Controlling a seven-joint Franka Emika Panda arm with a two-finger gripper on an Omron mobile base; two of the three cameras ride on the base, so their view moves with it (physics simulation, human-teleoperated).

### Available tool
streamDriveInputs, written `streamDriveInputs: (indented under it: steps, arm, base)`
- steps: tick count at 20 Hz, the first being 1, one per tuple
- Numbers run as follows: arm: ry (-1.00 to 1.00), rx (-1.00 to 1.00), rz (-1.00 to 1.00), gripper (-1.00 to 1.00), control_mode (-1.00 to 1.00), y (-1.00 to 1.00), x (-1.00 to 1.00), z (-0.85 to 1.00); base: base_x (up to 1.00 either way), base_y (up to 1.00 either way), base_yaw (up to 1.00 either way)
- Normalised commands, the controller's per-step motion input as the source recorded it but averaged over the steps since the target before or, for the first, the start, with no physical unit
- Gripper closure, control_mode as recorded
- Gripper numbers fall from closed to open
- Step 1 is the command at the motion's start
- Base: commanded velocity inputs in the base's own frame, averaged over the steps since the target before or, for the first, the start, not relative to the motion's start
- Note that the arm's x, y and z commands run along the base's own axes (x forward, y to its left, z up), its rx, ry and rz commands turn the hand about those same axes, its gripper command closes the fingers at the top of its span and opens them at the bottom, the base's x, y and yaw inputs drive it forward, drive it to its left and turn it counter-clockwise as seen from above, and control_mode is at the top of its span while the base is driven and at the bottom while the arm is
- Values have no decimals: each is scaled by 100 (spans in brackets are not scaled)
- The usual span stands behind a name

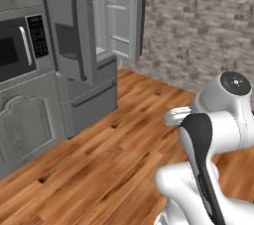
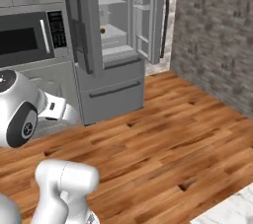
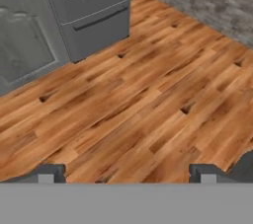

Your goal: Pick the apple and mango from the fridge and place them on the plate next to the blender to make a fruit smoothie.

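Grey fridge [image 2: 111,45] w/ right door swung open, well ahead & up-left of claw [image 3: 126,173], wood floor [image 3: 148,99] under claw, small fruit [image 2: 103,30] on fridge shelf, far from claw, claw fingers [image 3: 49,172] spread wide, holding nothing

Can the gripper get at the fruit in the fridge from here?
Probably not yet. The gripper is open, facing bare floor, well short of the fridge. The door is open, and a small fruit sits on a shelf.
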Motion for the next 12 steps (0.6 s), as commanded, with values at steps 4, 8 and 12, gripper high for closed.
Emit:
streamDriveInputs:
  steps: [4, 8, 12]
  arm:
    - [0, 0, 0, -100, 100, 0, 0, 0]
    - [0, 0, 0, -100, 100, 0, 0, 0]
    - [0, 0, 0, -100, 100, 0, 0, 0]
  base:
    - [100, 30, 0]
    - [100, -3, 0]
    - [100, -20, -4]
